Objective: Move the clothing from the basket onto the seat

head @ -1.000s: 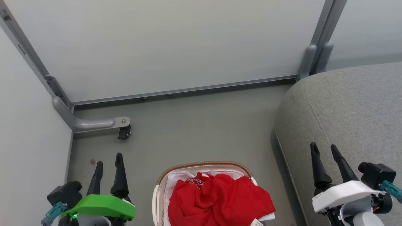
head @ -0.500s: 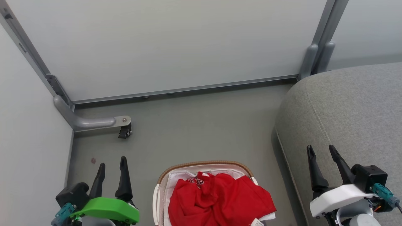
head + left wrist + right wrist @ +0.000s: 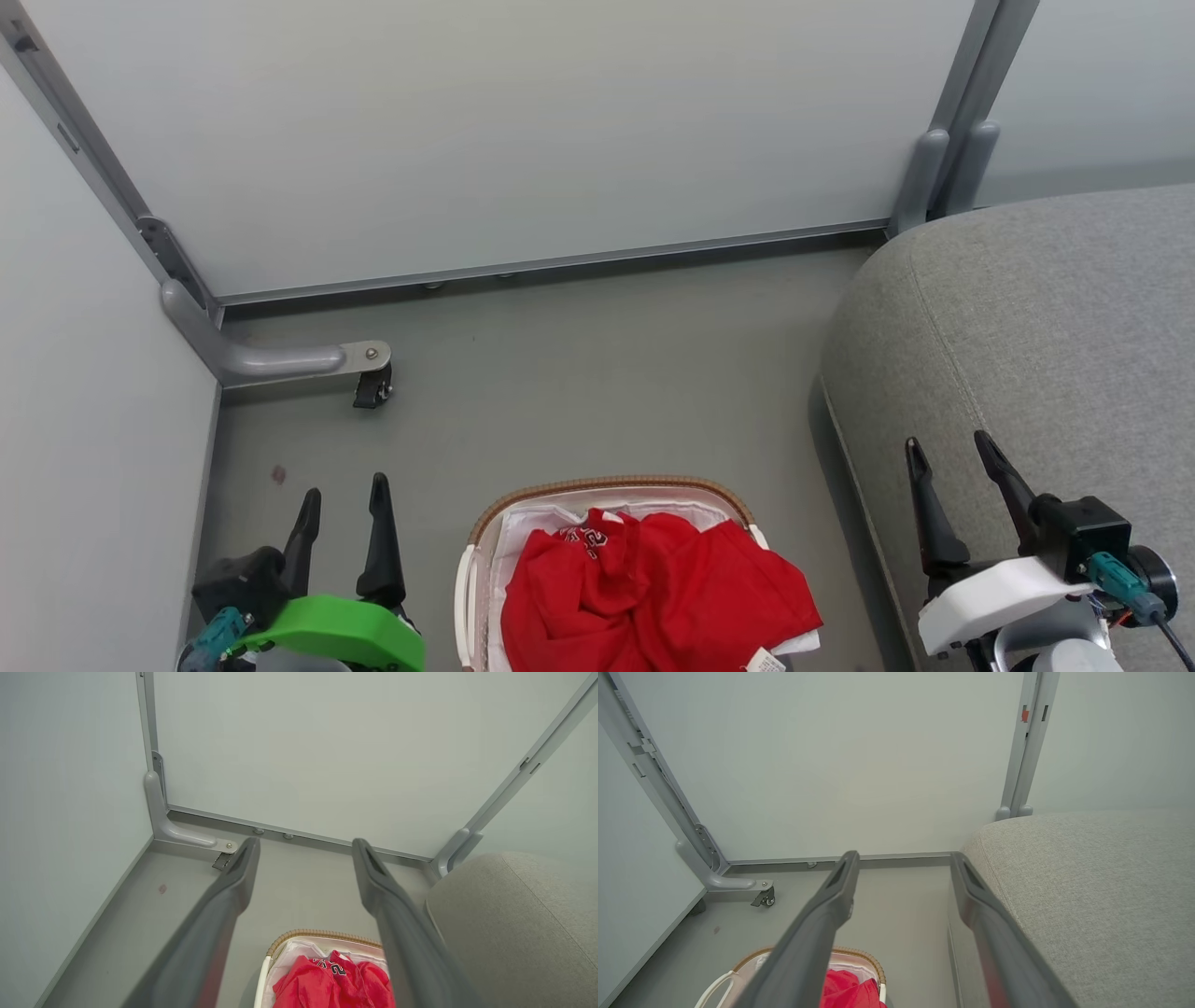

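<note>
The red clothing [image 3: 653, 597] lies heaped in the basket [image 3: 607, 486], which stands on the floor [image 3: 579, 373] between your two arms. The seat [image 3: 1046, 327] is close on the robot's right and carries no red cloth, so the step in hand looks to be the first reach into the basket. The left gripper [image 3: 344, 487] hovers over the floor beside the basket, its fingers [image 3: 380, 541] fully parted and empty. The right gripper [image 3: 946, 444] hangs over the seat's near edge, parted about as much and also empty. With the seat on the right, I'd judge the right arm the better carrier. Bring it across above the heap, tip the fingers down, and descend on a raised fold near the middle of the red. Keep off the edge where the white liner [image 3: 520, 541] shows, or you may pinch it and drag the light basket along. Close firmly and lift straight until the cloth hangs free of the rim. Expect it to drape, and perhaps to pull the second garment with it.
</note>
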Robot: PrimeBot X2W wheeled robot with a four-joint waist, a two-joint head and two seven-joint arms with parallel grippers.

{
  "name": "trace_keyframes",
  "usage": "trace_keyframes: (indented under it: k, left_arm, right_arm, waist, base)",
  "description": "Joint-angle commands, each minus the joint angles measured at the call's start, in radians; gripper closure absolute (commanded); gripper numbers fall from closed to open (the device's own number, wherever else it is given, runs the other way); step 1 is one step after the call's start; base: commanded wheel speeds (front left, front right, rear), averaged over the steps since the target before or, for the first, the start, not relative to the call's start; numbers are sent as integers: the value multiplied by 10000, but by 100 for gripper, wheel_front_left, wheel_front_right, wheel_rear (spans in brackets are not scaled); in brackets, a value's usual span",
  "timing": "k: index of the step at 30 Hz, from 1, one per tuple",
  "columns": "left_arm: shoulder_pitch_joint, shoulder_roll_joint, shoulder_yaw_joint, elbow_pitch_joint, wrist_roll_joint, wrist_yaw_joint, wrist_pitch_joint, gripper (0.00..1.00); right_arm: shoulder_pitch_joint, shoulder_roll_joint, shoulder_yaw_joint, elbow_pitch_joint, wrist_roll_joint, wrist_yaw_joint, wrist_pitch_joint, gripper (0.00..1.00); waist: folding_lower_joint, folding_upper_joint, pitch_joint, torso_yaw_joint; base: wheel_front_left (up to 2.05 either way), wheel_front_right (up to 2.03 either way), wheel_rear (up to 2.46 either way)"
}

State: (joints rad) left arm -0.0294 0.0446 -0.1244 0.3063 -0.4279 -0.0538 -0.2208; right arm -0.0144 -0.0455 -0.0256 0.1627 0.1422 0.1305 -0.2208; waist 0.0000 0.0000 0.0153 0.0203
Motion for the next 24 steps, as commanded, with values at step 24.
trace_keyframes:
  k: [24]
  left_arm:
    - [80, 89, -234, 348, 1432, 53, -442, 0]
  right_arm:
    - [149, -74, 14, 8, -1478, 4, -460, 0]
  waist:
    - [0, 0, 52, 53]
  base:
    - [0, 0, 0]
